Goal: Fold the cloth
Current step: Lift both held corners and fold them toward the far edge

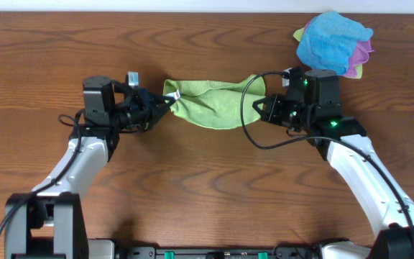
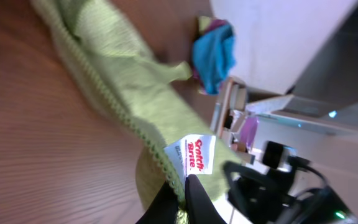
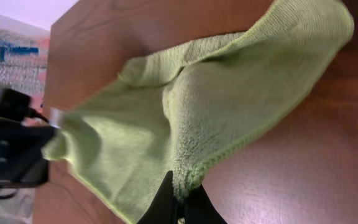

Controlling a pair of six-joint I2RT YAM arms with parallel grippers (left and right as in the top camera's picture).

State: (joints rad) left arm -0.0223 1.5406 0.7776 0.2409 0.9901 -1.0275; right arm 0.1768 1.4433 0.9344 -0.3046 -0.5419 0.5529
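Left of the blue cloth [image 1: 333, 42], over the table [image 1: 207, 187]: green cloth [image 1: 210, 106] bunched lengthwise, clamped at its farther, tagged end by the closed left gripper [image 1: 168, 101] and at its nearer end by the closed right gripper [image 1: 263, 108]; both ends secured, apparently no tidy fold laid yet.

The left gripper [image 2: 182, 194], at the bottom edge, pinches the hem of the lime-green cloth [image 2: 123, 81] just below its white tag [image 2: 191, 154], which bears red lettering. The cloth runs diagonally to the upper left above the wooden surface [image 2: 36, 155]. A blue cloth [image 2: 213, 53] lies beyond, blurred.
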